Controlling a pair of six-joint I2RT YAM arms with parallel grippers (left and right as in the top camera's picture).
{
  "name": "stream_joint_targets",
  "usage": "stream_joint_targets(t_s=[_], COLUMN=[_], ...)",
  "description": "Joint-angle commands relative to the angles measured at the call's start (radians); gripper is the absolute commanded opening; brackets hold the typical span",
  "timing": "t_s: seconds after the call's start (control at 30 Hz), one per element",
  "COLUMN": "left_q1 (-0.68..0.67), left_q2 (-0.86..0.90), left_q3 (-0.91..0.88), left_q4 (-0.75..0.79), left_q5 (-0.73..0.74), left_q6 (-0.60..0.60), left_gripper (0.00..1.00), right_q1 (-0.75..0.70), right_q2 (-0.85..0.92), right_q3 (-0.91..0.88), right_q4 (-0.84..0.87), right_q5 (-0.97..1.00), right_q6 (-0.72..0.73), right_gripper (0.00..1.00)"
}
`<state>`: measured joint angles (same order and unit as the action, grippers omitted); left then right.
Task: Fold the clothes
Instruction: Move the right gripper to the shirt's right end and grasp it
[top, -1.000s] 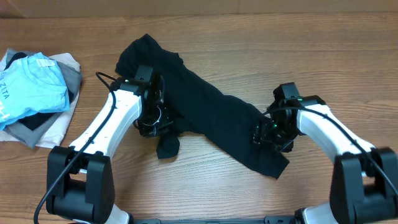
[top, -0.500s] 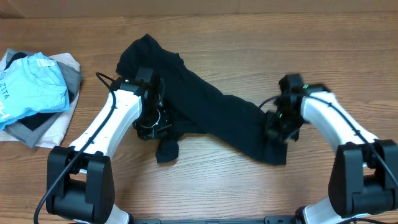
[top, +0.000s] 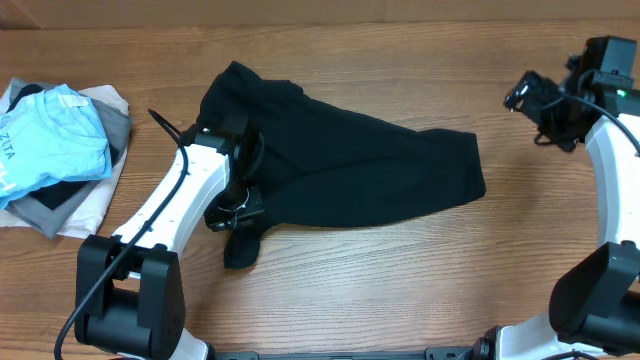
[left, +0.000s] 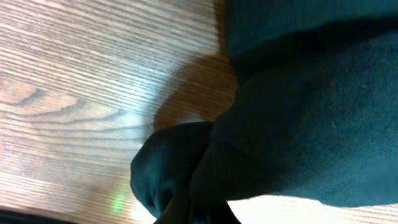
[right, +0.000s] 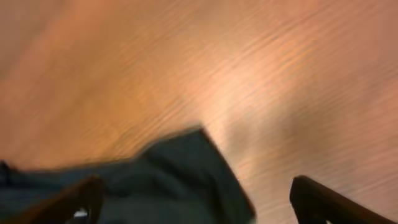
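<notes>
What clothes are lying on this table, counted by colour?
Black: 1, the black garment mid-table
Light blue: 1, the light blue printed shirt on the left pile
Grey: 1, a grey garment in that pile
White: 1, a white garment underneath
Total: 4; a dark layer in the pile may be another, I cannot tell.

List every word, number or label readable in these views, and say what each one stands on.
"ZITA": small dark letters running sideways on the light blue shirt at the left of the overhead view. The print is tiny, so this reading is uncertain.
A larger mark below it on the same shirt is cut off by the frame edge and is unreadable.
The black garment shows no print.
Both wrist views: no text.
</notes>
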<state>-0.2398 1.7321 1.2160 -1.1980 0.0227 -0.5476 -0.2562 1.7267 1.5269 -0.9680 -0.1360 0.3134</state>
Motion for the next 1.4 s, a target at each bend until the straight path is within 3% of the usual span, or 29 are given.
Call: stream_joint_targets(t_s=[0.0, 0.1, 0.2, 0.47, 0.73, 0.77, 0.8, 0.83, 0.87, 0.9, 0.93, 1.13, 1.23, 1.3, 1.37], left_q1=[0.006, 0.006, 0.006, 0.006, 0.006, 0.006, 0.006, 0.006, 0.006, 0.006, 0.006, 0.006, 0.006, 0.006, 0.006], left_q2=[-0.012, -0.012, -0.012, -0.012, -0.012, -0.012, -0.012, -0.012, -0.012, -0.012, -0.012, -0.012, -0.012, -0.012, -0.012], left_q3=[0.003, 0.003, 0.003, 0.003, 0.003, 0.003, 0.003, 0.003, 0.003, 0.003, 0.003, 0.003, 0.003, 0.003, 0.003], left_q4=[0.006, 0.011, 0.022, 0.025, 0.026, 0.026, 0.025, 0.025, 0.024, 0.024, 0.024, 0.025, 0.028, 0.029, 0.031], left_q5=[-0.034, -0.034, -0.033, -0.033, -0.033, -0.032, -0.031, -0.030, -0.030, -0.030, -0.030, -0.030, -0.031, -0.031, -0.031], left_q6=[-0.017, -0.017, -0.017, -0.017, -0.017, -0.017, -0.017, -0.017, -0.017, -0.017, -0.017, -0.017, -0.016, -0.016, -0.016], left_gripper=[0.04, 0.04, 0.04, 0.04, 0.04, 0.04, 0.04, 0.04, 0.04, 0.04, 0.04, 0.04, 0.04, 0.04, 0.04], right_q1=[0.018, 0.041, 0.077, 0.174, 0.222, 0.227, 0.230, 0.234, 0.235, 0.235, 0.233, 0.158, 0.149, 0.153, 0.154], right_q2=[0.001, 0.001, 0.002, 0.002, 0.002, 0.002, 0.002, 0.002, 0.002, 0.002, 0.002, -0.090, -0.142, -0.143, -0.143], right_q3=[0.008, -0.034, -0.143, -0.473, -0.575, -0.580, -0.583, -0.585, -0.585, -0.585, -0.584, -0.471, -0.335, -0.199, -0.148], right_q4=[-0.122, -0.213, -0.190, 0.087, 0.296, 0.315, 0.329, 0.340, 0.340, 0.339, 0.325, 0.024, -0.189, -0.430, -0.521], right_q5=[0.001, 0.001, 0.001, -0.099, -0.105, -0.105, -0.105, -0.103, -0.100, -0.101, -0.100, 0.063, 0.064, 0.065, 0.064], right_q6=[-0.006, -0.006, -0.006, -0.005, 0.042, 0.050, 0.051, 0.055, 0.055, 0.055, 0.055, 0.166, 0.120, 0.063, 0.021], right_gripper=[0.99, 0.98, 0.93, 0.85, 0.69, 0.66, 0.56, 0.41, 0.32, 0.14, 0.04, 0.04, 0.04, 0.04, 0.04])
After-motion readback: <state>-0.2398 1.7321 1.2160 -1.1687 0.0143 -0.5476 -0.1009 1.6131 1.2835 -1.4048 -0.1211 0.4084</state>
